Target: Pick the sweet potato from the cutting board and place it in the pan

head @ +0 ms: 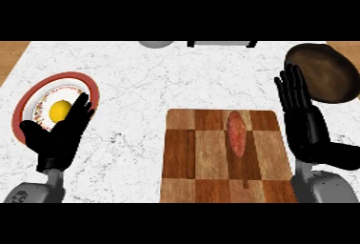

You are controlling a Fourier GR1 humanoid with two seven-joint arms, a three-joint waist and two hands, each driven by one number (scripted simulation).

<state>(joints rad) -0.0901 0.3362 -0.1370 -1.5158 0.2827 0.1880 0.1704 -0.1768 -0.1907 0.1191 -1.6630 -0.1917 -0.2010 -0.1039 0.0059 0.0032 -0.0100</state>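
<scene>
A reddish, elongated sweet potato (237,133) lies lengthwise on the upper right part of a checkered wooden cutting board (204,162). A dark brown pan (327,71) sits at the far right of the counter. My right hand (306,126) is open with straight fingers, standing between the board's right edge and the pan, just right of the sweet potato and not touching it. My left hand (60,136) is open at the left, its fingers lying over the lower edge of a plate.
A red-rimmed white plate (38,90) holding a yellow item (60,110) sits at the left. A grey round object (156,44) and a dark fixture (221,44) show at the counter's far edge. White marble counter (175,76) stretches beyond the board.
</scene>
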